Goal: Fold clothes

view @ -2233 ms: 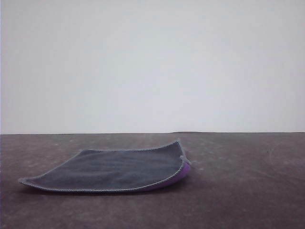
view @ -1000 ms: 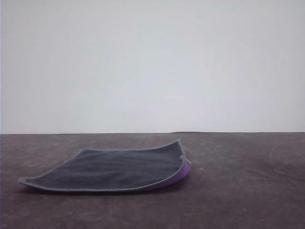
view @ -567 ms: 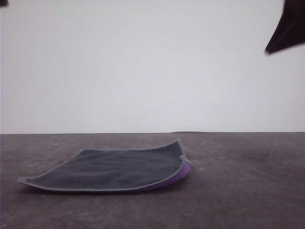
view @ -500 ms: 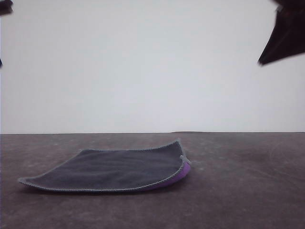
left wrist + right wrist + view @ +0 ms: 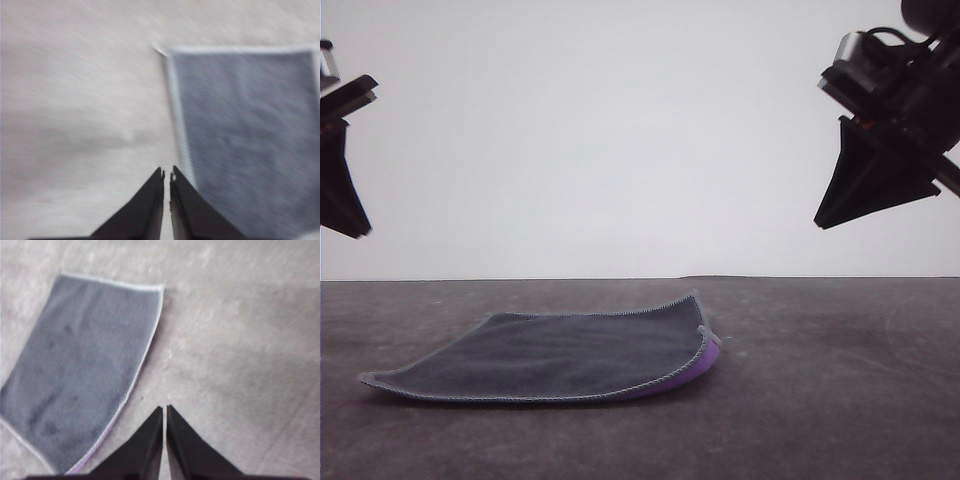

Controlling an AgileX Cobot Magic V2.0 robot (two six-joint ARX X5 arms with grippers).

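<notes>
Front view, cloth: the cloth [image 5: 555, 358] lies on the dark table [image 5: 820, 400], dark grey face up, grey stitched edging all round. A strip of bright purple shows under its right edge, where that edge curls up a little off the table.
Front view, left gripper: the left gripper [image 5: 345, 205] hangs high above the table, up and to the left of the cloth and well apart from it. From here it reads as one dark wedge pointing down; I cannot tell from this view alone how the fingers stand.
Front view, right gripper: the right gripper [image 5: 840, 210] hangs high, up and to the right of the cloth, well clear of it, tilted so its dark tip points down and toward the cloth's side.
Left wrist view, gripper: the left gripper [image 5: 166, 175] has its two dark fingers pressed together, only a hairline between the tips, holding nothing.
Left wrist view, cloth: blurred; the cloth [image 5: 245, 135] lies flat, grey face up, its pale edging running just beside the fingertips.
Right wrist view, gripper: the right gripper [image 5: 164, 409] also has its fingers closed against each other, nothing between them.
Right wrist view, cloth: the cloth [image 5: 82, 365] lies flat on the table [image 5: 240, 340], near the tips but apart from them; a faint purple line shows along its near edge.
</notes>
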